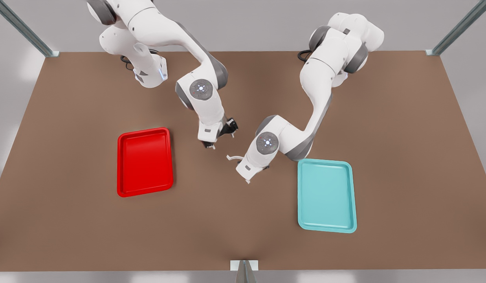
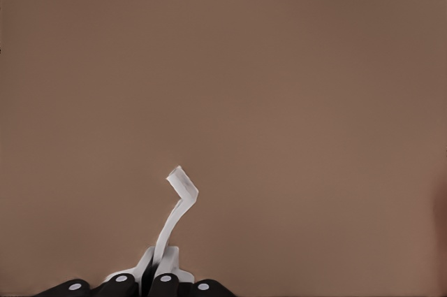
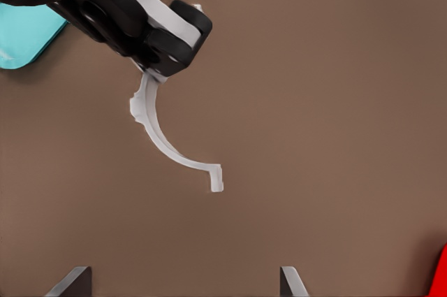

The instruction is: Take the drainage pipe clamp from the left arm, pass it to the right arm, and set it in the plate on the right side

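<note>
The drainage pipe clamp (image 1: 233, 158) is a thin white half-ring strip hanging above the brown table between the two arms. My left gripper (image 1: 242, 161), on the arm at the front view's right, is shut on one end of it. In the left wrist view the clamp (image 2: 180, 203) rises out of the closed black fingers (image 2: 122, 285). From the right wrist view I see the clamp (image 3: 164, 140) curving out of the left gripper (image 3: 150, 66). My right gripper (image 1: 210, 146) stands open a short way from the clamp's free end, its fingertips (image 3: 77, 279) spread wide. The red plate (image 1: 144, 162) lies at the front view's left.
A teal tray (image 1: 326, 195) lies at the front view's right, just beyond the left arm's elbow; a corner of it (image 3: 21, 31) appears in the right wrist view. The brown table (image 1: 243, 228) is bare toward its front edge.
</note>
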Available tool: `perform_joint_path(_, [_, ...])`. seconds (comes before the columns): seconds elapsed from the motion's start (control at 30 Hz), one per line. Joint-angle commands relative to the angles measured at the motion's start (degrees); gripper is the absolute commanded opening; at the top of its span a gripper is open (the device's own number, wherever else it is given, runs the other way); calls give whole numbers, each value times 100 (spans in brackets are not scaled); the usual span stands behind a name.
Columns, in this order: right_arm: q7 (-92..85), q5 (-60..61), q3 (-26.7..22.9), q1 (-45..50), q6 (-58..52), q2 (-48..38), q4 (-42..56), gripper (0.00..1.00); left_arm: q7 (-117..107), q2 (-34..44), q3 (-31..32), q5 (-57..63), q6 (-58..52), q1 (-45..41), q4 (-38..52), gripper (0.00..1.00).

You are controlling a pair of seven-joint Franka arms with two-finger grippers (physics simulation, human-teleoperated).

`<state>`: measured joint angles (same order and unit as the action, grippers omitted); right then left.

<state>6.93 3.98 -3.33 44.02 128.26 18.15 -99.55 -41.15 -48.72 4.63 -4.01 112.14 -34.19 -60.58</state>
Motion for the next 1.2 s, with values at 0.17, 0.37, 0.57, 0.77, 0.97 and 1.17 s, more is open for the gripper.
perform_joint_path(0.17, [802,6,96,72,1869,-444,-944,100,-4562,-24,-6,-13,185,0,29,21])
perform_joint_path(0.37, [-3161,-55,52,-104,1843,-242,-918,100,-2389,-6,-6,-30,-263,8,38,21])
perform_joint_path(0.57, [-4797,-55,52,-377,2036,277,-373,100,-2460,-15,-6,-30,-237,0,47,21])
perform_joint_path(0.77, [-5158,-20,87,-342,2247,619,-144,100,-2460,3,-15,-48,-245,0,47,21])
perform_joint_path(0.97, [-7047,6,122,-254,2194,575,-188,100,-2468,-6,-15,-48,-210,0,47,21])
perform_joint_path(1.17, [-7311,-38,122,-341,2194,962,234,100,-2477,-6,-15,-48,-219,0,47,21])
